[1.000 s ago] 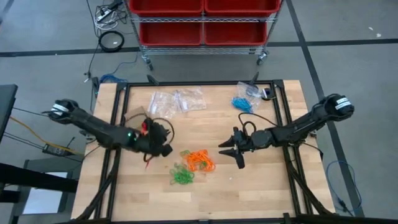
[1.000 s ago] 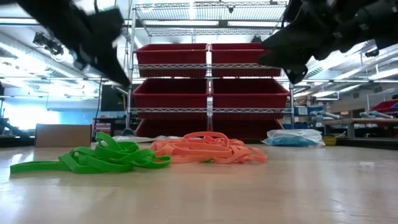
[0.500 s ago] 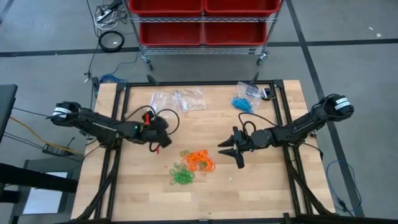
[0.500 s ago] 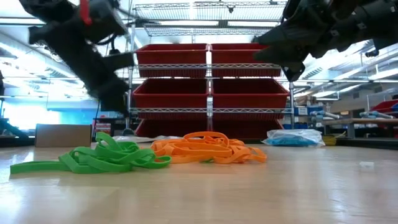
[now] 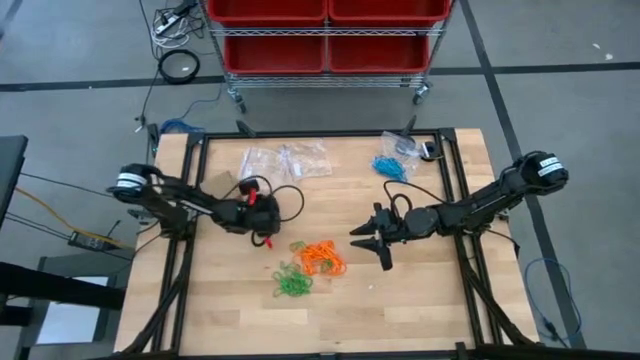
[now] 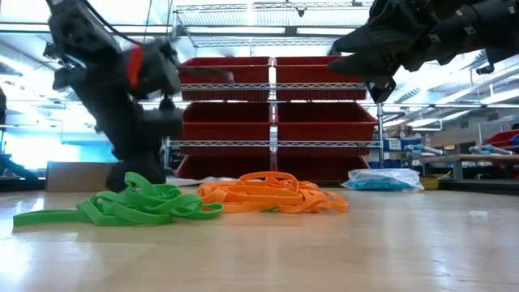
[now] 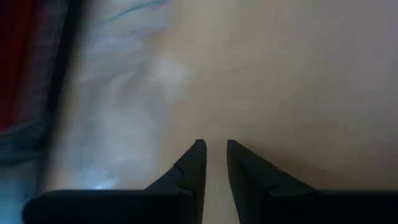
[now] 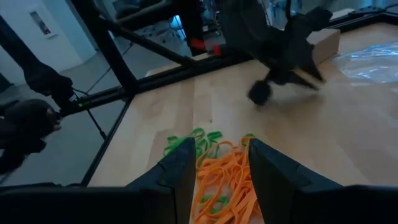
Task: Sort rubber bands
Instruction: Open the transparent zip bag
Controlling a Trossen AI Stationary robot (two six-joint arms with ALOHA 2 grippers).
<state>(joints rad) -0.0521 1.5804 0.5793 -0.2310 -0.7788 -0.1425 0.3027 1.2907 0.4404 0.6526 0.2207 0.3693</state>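
**Both grippers empty beside the band piles**

Bare wood lies open along the table's (image 5: 330, 310) near edge. Ahead of it sit the green rubber bands (image 5: 292, 284), touching the orange rubber bands (image 5: 322, 259). My right gripper (image 5: 368, 243) hangs just beside the orange clump, fingers spread, holding nothing. My left gripper (image 5: 262, 236) is a narrow gap apart, empty, and has come down toward the table since a second ago. Clear bags (image 5: 285, 160) lie farther back.

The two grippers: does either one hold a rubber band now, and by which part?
Neither. The left gripper and the right gripper show empty gaps between their fingers.
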